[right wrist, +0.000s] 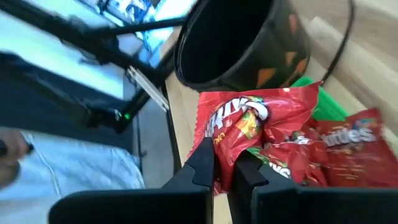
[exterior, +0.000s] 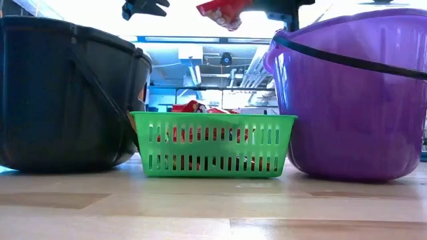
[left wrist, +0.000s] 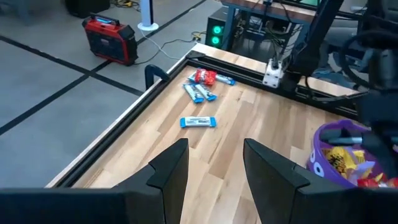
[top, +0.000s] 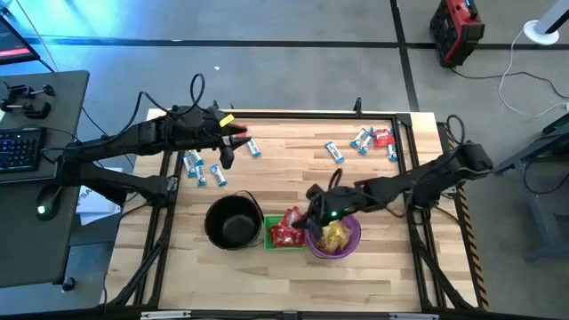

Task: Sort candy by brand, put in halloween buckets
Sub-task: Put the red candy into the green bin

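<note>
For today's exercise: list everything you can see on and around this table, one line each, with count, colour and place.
Black pail: one, black, round, front of table, left of the green basket.
Green basket: one, bright green, between pail and purple bucket, red packets inside.
Purple bucket: one, purple, right of the basket, yellow candies inside.
Blue-and-white candies: several, one group at left, more at far right, one alone.
Red candy: two loose, one in far right group, one at far left by the left gripper.
Red generator: one, on the floor beyond the table.
Left gripper: open, above the left table area.
Right gripper: shut on a red packet, over the basket.
</note>
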You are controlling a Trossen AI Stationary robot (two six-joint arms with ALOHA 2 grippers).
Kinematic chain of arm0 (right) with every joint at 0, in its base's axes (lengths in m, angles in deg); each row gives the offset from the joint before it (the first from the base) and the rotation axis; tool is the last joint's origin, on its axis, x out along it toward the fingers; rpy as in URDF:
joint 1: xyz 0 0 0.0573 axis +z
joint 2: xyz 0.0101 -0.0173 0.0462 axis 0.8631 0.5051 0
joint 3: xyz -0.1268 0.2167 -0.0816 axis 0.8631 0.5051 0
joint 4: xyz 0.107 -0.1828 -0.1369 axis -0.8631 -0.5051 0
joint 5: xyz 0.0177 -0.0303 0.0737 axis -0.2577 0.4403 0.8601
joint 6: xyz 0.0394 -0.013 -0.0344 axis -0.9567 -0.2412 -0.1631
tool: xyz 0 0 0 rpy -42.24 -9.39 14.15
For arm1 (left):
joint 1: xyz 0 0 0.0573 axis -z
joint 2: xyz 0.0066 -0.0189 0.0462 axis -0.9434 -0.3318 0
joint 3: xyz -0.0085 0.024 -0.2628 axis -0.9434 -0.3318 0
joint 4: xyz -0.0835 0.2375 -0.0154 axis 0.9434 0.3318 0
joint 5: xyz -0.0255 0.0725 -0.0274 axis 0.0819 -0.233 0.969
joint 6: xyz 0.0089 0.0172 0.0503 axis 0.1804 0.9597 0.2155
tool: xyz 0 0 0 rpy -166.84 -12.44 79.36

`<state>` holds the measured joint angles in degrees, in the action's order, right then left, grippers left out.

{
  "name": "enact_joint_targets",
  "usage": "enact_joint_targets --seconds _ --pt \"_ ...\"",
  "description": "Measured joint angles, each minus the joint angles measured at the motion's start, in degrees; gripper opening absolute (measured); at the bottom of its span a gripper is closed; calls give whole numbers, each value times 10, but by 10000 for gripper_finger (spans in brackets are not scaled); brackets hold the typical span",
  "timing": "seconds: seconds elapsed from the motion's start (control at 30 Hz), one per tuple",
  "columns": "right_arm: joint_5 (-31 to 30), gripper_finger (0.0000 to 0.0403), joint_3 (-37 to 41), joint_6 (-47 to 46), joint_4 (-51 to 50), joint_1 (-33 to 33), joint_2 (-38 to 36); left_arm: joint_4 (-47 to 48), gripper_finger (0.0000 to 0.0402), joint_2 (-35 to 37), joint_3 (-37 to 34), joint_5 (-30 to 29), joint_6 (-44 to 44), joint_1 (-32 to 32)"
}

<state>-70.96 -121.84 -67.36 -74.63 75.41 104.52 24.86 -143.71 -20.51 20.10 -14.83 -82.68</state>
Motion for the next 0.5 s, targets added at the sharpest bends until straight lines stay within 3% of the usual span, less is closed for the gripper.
enact_joint_targets --seconds 0.13,0.27,0.5 --pt "22 8 -75 67 -69 1 52 0 145 0 0 7 0 0" --pt "31 18 -148 115 -216 0 98 0 145 0 0 7 -1 0" --pt "65 90 -216 179 -289 -8 148 0 145 0 0 7 -1 0"
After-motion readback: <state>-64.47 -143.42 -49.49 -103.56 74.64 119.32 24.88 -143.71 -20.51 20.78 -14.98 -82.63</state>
